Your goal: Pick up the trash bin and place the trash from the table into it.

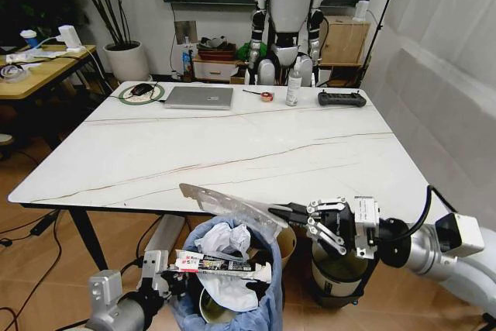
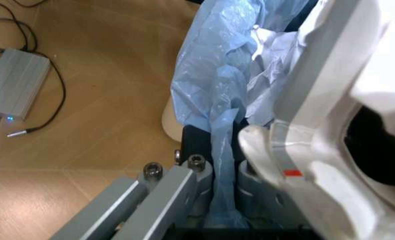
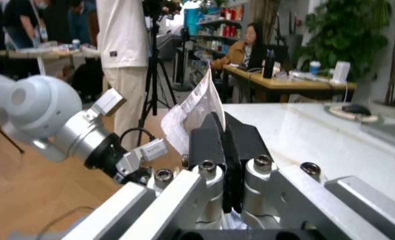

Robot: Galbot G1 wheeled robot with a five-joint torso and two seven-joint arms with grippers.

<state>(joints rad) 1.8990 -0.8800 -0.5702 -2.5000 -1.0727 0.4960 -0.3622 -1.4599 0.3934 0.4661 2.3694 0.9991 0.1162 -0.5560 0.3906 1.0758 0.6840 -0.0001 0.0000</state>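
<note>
Trash sheet, long axis toward the left (level), pinched by right hand.

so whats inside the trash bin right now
The trash bin, held by the left gripper, shows crumpled white paper and a red-and-white wrapper on top. A round container is visible beneath them.

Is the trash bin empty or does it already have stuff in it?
Partly filled: the trash bin holds crumpled white paper and a printed wrapper lying across its mouth.
</note>
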